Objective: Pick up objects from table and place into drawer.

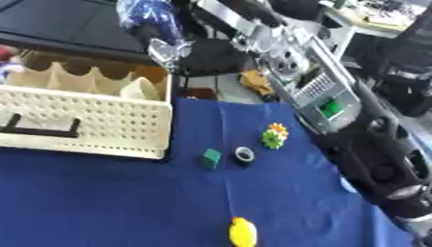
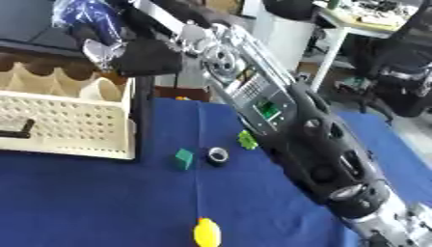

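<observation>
Worktop point(image 1: 101, 202), covered in a blue cloth. Drawer point(image 1: 84, 113): cream, perforated front, black handle point(image 1: 42, 129), scalloped dividers inside; it is set at the left and stands open. Green block point(image 1: 211, 158): it is placed on the cloth just right of the drawer's front corner. Black ring-shaped item point(image 1: 244, 155): it lies just beside the block, on its right. Green and orange toy point(image 1: 273, 136): it is seen a little beyond the ring, close to the arm. Yellow item point(image 1: 243, 232): it lies near the front edge, well apart from the others. Right arm point(image 2: 287, 120): black and silver, it is stretched from the lower right toward the far end of the drawer. Right hand point(image 2: 148, 55): it is held above the drawer's far right corner; it is holding a blue plastic bag; how far the fingers are opened cannot be told.
</observation>
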### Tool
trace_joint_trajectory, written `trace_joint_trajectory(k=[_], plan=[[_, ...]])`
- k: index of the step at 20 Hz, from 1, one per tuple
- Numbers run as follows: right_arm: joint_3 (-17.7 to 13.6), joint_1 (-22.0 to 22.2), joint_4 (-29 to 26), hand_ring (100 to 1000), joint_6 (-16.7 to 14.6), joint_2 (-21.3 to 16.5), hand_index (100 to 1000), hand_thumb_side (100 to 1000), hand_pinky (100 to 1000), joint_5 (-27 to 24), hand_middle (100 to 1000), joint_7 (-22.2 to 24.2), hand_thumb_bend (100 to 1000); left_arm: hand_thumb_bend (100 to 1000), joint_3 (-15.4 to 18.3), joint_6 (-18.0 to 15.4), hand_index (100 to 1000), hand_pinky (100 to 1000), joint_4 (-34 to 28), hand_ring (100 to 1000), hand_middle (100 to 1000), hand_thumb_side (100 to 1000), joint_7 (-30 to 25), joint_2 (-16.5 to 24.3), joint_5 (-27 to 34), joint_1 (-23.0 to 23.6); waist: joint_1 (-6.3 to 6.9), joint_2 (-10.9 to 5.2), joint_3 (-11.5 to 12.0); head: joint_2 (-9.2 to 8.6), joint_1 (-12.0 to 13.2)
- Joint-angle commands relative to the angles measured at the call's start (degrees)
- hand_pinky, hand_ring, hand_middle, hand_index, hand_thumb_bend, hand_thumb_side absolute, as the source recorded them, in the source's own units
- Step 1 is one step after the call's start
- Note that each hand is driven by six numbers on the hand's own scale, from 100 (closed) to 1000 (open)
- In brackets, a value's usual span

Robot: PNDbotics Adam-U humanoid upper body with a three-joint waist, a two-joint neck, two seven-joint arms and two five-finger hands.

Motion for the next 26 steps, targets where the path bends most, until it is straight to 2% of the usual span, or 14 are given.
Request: trace_joint_trajectory(k=[1, 10, 26], plan=[[-0.53, -1.62, 0.96, 644, -0.91, -0.40, 526, 641, 510, 0.76, 126, -0.11, 100, 100, -0.20, 0.10, 866, 578, -0.75, 756, 750, 1000, -0.46, -0.19, -0.15, -0.86, 0.33, -0.97, 0.37, -1.29, -1.00], [-0.36, -2.09, 1.83, 646, -2.07, 0.14, 522, 644, 511, 1.35, 120, -0.89, 100, 100, -0.50, 0.42, 866, 575, -0.75, 756, 750, 1000, -1.09, -1.39, -0.89, -1.21, -0.16, 0.72, 1.65, -2.95, -2.71], [-1.37, -2.76, 4.45, 647, -1.91, 1.02, 520, 644, 509, 1.47, 119, -4.32, 100, 100, -1.06, 1.05, 865, 569, -0.75, 757, 751, 1000, -2.23, -2.68, -1.05, -1.76, -0.89, 1.69, 3.30, -5.20, -4.72]])
